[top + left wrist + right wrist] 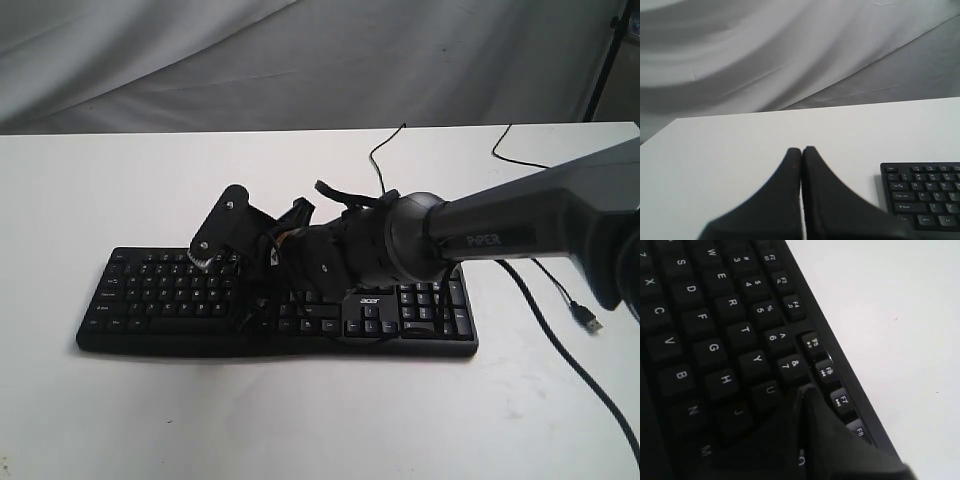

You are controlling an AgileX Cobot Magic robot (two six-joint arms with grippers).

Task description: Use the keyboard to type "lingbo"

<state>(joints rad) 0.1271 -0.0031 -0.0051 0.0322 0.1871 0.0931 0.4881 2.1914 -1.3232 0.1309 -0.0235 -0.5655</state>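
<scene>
The black keyboard [160, 300] with a white acer logo lies across the middle of the white table [300, 420]. My right arm reaches in from the right over it, and the right gripper [248, 312] points down at the letter keys. In the right wrist view the keyboard [705, 315] fills the left part of the frame. The right gripper [804, 389] is shut, its tip just past the U key [771, 389] and beside the 7 key; the key under it is hidden. My left gripper [801, 149] is shut and empty above bare table, left of the keyboard's [925, 195] end.
Thin black cables trail over the table behind and to the right of the keyboard, one ending in a USB plug [592, 322]. A grey cloth backdrop [300, 60] hangs behind the table. A dark stand leg [605, 60] is at the top right.
</scene>
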